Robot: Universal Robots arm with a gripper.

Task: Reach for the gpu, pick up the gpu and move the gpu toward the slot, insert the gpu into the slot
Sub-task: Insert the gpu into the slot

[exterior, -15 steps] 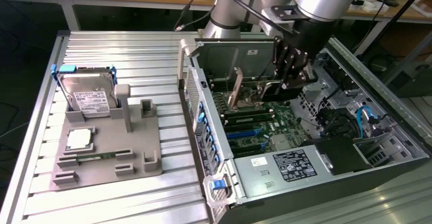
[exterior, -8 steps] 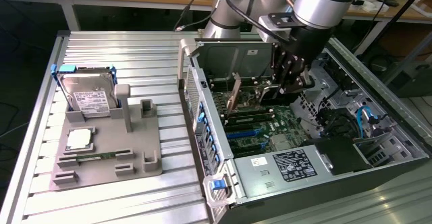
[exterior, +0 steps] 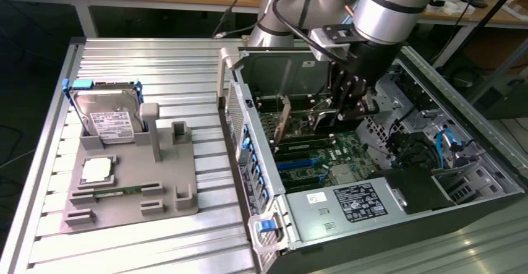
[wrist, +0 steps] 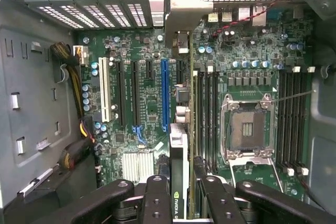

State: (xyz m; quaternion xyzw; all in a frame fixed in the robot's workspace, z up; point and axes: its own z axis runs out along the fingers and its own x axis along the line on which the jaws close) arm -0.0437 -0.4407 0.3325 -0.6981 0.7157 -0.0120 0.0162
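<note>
The gpu (wrist: 178,153) is clamped edge-on in my jaws, between the fingers of the gripper (wrist: 181,196), so reaching and picking up are done. It stands upright inside the computer case (exterior: 247,132), over the motherboard (wrist: 142,108), with its lower edge running near the long blue slot (wrist: 165,93). I judge it not yet seated: it seems to hang above the motherboard, so pressing it home remains. The hard drive (exterior: 109,122) sits well apart from the motherboard, out on the table (exterior: 165,243).
</note>
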